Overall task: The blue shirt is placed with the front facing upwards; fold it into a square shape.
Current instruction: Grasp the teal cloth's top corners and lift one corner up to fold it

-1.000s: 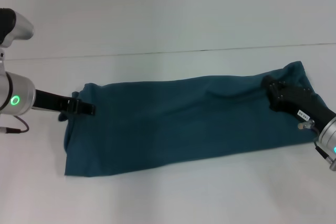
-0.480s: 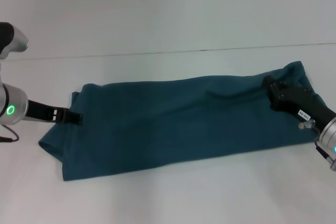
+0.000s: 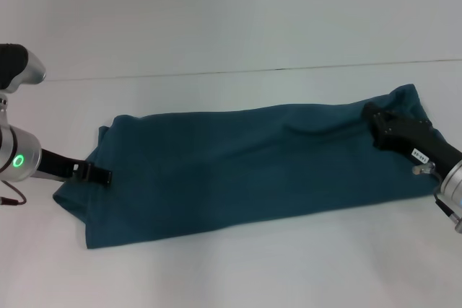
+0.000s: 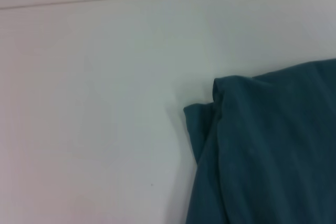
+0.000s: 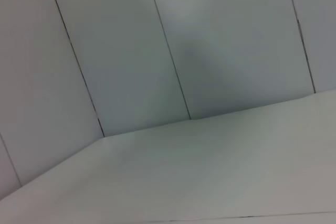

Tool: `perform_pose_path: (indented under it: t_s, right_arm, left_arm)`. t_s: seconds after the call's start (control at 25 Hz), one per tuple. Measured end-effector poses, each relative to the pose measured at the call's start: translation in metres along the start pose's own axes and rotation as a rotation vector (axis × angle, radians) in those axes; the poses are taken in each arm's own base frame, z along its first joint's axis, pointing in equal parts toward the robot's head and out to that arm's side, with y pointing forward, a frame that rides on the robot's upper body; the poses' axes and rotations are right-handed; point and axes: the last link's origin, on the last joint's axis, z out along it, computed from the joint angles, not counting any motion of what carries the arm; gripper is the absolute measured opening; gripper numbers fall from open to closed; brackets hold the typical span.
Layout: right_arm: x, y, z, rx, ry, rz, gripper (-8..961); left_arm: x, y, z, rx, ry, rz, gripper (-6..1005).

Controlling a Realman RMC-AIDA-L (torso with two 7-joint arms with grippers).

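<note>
Table (image 3: 216, 272) bare around shirt (image 3: 253, 164) — apparently unobstructed.

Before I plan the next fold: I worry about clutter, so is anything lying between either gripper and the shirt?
Nothing visible is. The left gripper is already at the left end of the blue shirt, and the right gripper holds its right end. The white table around the shirt shows no other objects.
</note>
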Motion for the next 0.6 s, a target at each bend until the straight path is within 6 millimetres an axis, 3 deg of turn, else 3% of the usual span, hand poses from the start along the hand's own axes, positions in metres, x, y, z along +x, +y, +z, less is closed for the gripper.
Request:
perform_pose_path:
  t_s: [0.6]
  right_arm:
    - [0.000,0.002,0.001,-0.009,0.006,0.003,23]
  left_arm:
    - [-0.003,-0.010,0.007,0.002,-0.064,-0.016,879]
